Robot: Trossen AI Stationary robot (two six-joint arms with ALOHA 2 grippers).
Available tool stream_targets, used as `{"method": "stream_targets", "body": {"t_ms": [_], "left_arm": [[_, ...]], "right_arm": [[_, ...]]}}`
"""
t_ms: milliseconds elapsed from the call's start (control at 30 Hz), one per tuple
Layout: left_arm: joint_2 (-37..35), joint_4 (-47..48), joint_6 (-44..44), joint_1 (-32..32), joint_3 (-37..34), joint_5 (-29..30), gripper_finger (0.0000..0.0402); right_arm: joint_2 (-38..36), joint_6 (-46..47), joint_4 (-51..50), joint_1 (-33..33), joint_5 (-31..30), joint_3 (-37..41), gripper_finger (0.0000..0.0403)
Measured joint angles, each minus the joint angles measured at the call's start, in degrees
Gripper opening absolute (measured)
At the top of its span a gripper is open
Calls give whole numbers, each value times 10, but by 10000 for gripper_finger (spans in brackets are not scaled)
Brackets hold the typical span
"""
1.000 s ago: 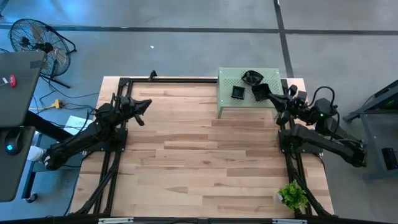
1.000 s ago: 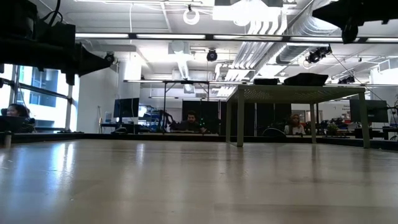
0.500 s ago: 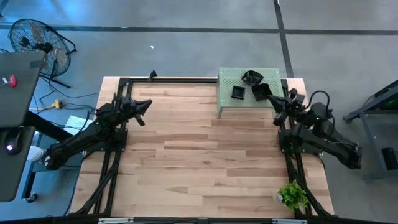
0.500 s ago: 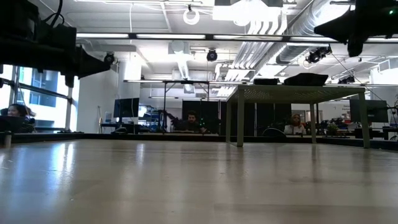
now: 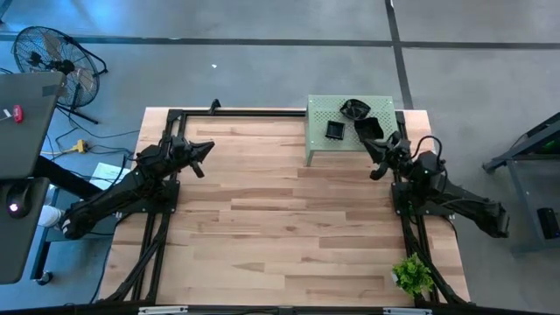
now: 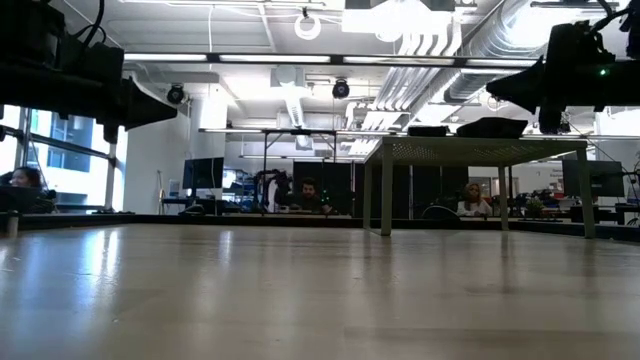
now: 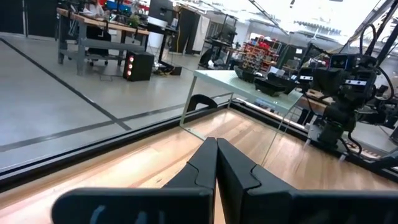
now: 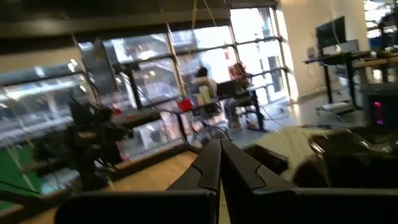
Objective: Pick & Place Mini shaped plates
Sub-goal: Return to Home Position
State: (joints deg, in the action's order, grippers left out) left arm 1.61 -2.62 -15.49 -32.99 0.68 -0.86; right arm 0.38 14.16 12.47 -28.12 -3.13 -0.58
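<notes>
Mini plates (image 5: 354,109) atop green stand (image 5: 319,114), closed right gripper (image 5: 371,147) just beside

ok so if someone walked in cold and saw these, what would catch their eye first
Probably the pale green perforated stand at the far right of the wooden table, with a cluster of glossy black mini plates on top. Next, the two dark arms flanking the table: the left gripper shut at the left edge, the right gripper shut beside the stand. A small green plant sits at the near right corner.
</notes>
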Motion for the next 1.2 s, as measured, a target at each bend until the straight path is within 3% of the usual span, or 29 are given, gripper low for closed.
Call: {"method": "stream_targets", "body": {"t_ms": [400, 1200], "left_arm": [[0, 0, 0, 0, 0, 0, 0], [0, 0, 0, 0, 0, 0, 0]], "right_arm": [[0, -25, -74, 0, 2, 0, 10], [0, -27, -75, 0, 1, 0, 12]]}}
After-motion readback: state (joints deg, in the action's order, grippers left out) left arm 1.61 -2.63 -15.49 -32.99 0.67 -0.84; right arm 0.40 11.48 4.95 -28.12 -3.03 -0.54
